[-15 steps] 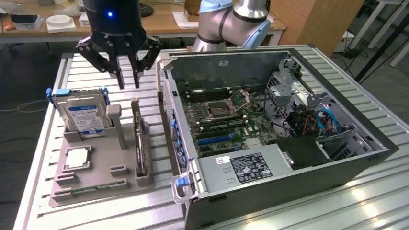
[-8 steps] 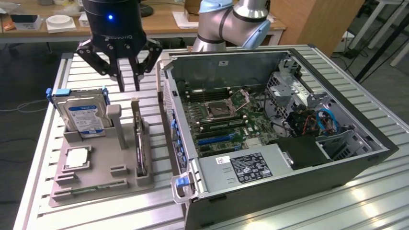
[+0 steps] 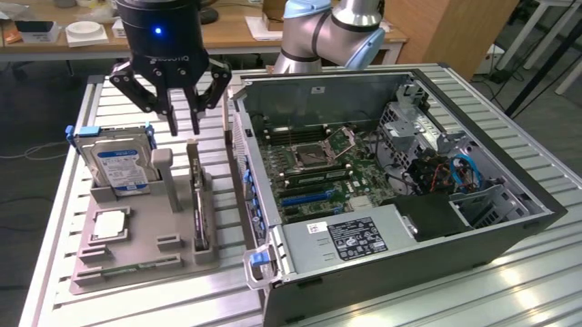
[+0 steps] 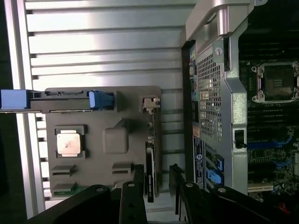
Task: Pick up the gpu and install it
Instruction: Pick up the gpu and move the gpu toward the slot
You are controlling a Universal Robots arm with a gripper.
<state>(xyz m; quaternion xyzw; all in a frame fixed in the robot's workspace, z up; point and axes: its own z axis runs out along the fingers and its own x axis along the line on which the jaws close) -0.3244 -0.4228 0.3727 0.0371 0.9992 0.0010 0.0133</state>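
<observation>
The claw (image 3: 182, 127) hung with its fingers pointing down and partly open, holding nothing, over the far end of a grey holder tray (image 3: 136, 253) on the slatted metal worktop (image 3: 50, 211). The gpu (image 3: 199, 212) stood on its long edge in a slot along the side of that tray nearest the open computer case (image 3: 409, 272). Its pale bracket end was towards the claw. In the wrist view the dark card (image 4: 149, 163) ran between the two fingers (image 4: 138, 179), one on each side of it and apart from it. The fingertips seemed to be well above its top edge, though that was hard to judge. On the same tray a hard drive (image 3: 116, 163) with a blue label stood upright at the exterior view's left of the claw. A processor chip (image 3: 109, 225) lay flat in its recess, and a green memory stick (image 3: 123, 271) sat in the near slot. The case lay on its side just beside the tray, its motherboard (image 3: 318, 170) exposed.
</observation>
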